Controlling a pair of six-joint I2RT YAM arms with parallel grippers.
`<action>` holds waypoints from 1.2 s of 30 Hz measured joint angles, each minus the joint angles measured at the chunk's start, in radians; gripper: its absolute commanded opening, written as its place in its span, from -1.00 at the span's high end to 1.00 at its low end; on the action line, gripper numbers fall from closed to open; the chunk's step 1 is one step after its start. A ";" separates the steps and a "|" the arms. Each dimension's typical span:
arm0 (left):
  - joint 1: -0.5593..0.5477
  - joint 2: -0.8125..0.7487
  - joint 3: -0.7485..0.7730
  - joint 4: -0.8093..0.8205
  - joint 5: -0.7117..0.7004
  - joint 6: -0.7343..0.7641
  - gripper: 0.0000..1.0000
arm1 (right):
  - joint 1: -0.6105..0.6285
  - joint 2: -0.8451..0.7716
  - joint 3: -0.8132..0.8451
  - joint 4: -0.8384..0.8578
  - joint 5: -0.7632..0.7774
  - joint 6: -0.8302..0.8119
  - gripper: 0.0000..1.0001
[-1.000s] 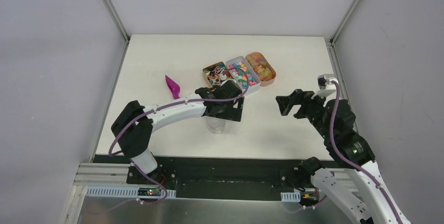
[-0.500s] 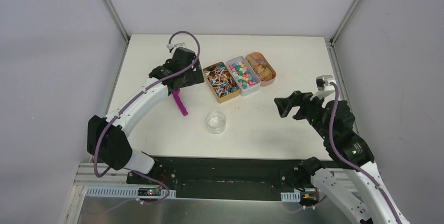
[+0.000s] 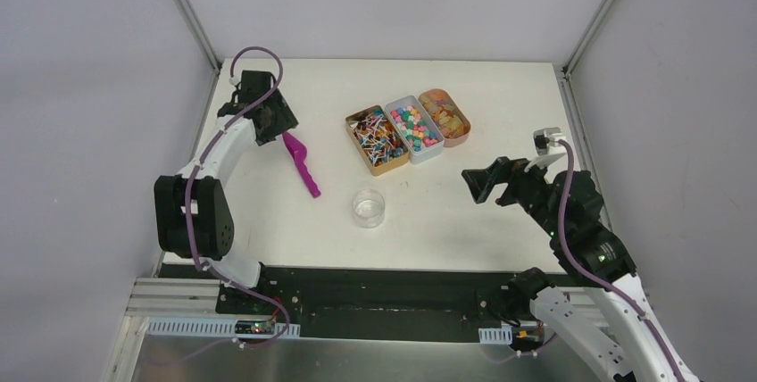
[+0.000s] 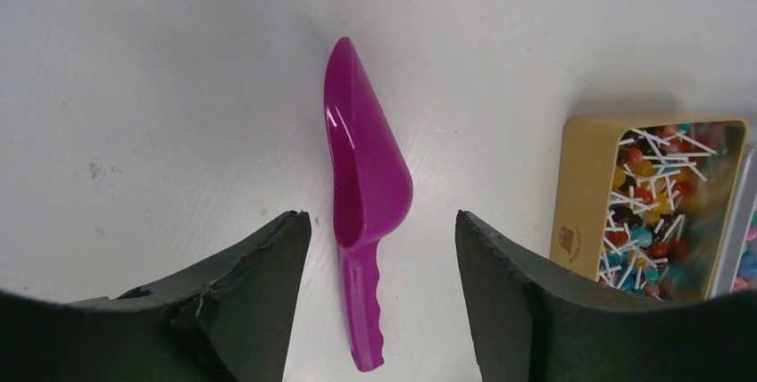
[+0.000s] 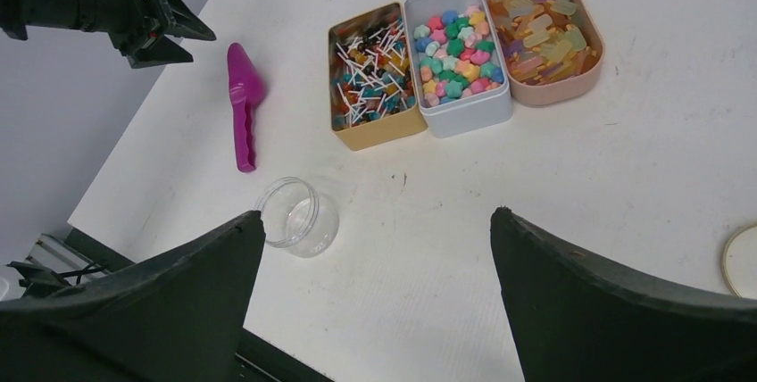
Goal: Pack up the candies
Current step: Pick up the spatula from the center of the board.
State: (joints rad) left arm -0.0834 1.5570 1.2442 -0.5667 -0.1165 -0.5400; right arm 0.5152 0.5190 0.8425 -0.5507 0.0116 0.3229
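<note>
The candies fill three open tins at mid-table: stick sweets in a tan tin, coloured lumps in a white tin, and orange-yellow pieces in a pink oval tin. They also show in the right wrist view: the tan tin, the white tin and the pink tin. My left gripper is open and empty above the table at the far left. In its wrist view the magenta scoop lies between the fingers. My right gripper is open and empty, raised to the right of the tins.
An empty clear jar stands in front of the tins, also in the right wrist view. The scoop lies left of the tins. A pale round disc shows at the right edge. Frame posts stand at the back corners.
My left arm has swung from over the jar out to the far left, beside the scoop. The scoop now lies uncovered. My right gripper has shifted slightly left.
</note>
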 measured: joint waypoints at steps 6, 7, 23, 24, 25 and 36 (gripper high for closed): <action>0.060 0.069 -0.044 0.066 0.094 -0.020 -0.15 | 0.000 0.004 -0.023 0.016 -0.030 0.000 -1.00; 0.059 0.078 -0.052 0.080 0.103 -0.025 -0.15 | 0.000 0.005 -0.026 0.016 -0.032 0.001 -1.00; 0.059 0.192 -0.099 0.200 0.181 -0.096 0.98 | 0.000 0.030 -0.071 0.063 -0.099 0.032 -0.92; 0.059 0.192 -0.099 0.202 0.181 -0.100 1.00 | 0.000 0.030 -0.072 0.066 -0.100 0.034 -0.91; 0.059 0.192 -0.099 0.201 0.182 -0.106 1.00 | 0.000 0.031 -0.073 0.069 -0.102 0.035 -0.90; 0.059 0.069 -0.129 0.171 0.185 -0.169 1.00 | 0.000 0.101 -0.094 0.174 -0.122 0.031 -0.85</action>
State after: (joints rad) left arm -0.0242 1.6260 1.1156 -0.3962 0.0685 -0.7086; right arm 0.5152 0.6201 0.7483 -0.3767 -0.1104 0.3538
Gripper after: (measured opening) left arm 0.015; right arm 0.929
